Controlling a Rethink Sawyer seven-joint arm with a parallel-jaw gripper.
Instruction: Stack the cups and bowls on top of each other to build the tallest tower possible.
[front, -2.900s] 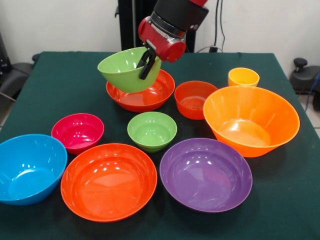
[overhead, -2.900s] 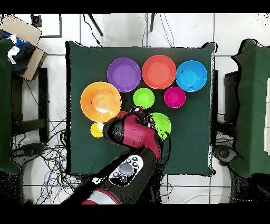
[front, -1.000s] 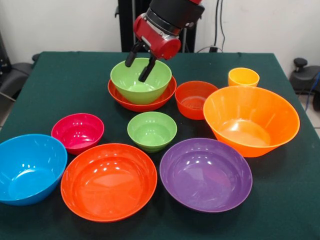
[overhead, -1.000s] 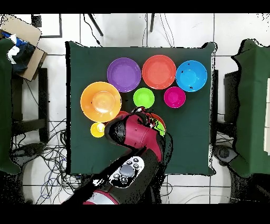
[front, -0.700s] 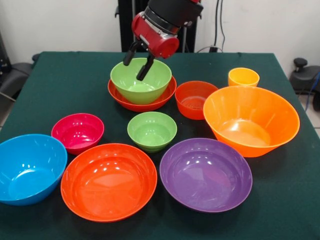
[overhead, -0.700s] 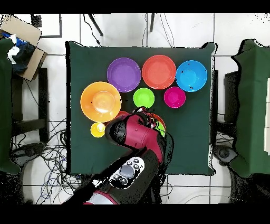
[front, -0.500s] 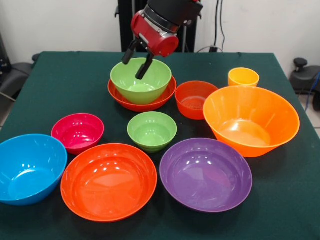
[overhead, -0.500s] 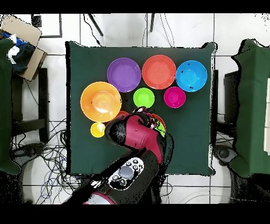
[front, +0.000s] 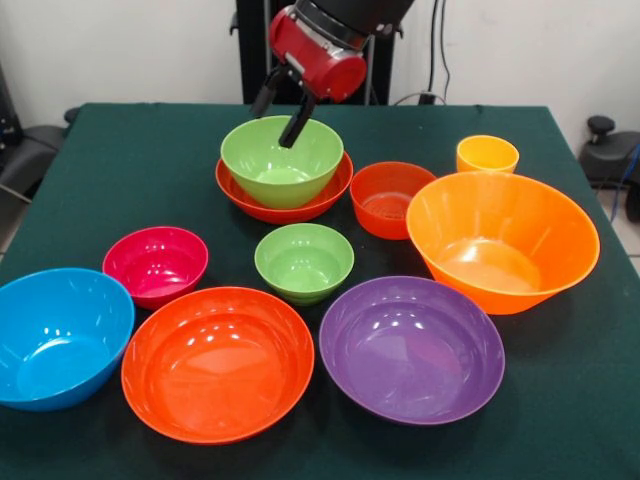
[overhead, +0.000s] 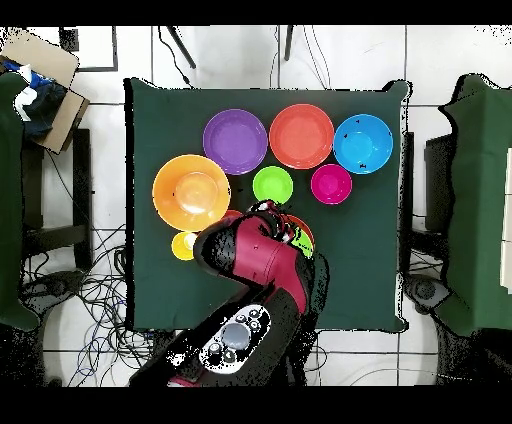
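Note:
A medium lime green bowl (front: 281, 163) sits nested in a wide red-orange bowl (front: 305, 203) at the far middle of the table; together they form the tower. My gripper (front: 277, 124) hangs open just above the green bowl's back rim, holding nothing. A yellow-orange cup (front: 487, 155) stands upright at the far right. A large orange bowl (front: 500, 240) sits in front of it. In the overhead view my arm (overhead: 255, 265) covers the tower, leaving only a green sliver (overhead: 303, 243).
A small red-orange bowl (front: 392, 200) sits right of the tower. Nearer the front are a small green bowl (front: 303, 262), a magenta bowl (front: 155, 265), a blue bowl (front: 55, 335), a big red-orange bowl (front: 217, 362) and a purple bowl (front: 411, 350).
The gripper set the green bowl into the wide red-orange bowl, let go of it, and has since risen a little above its rim.

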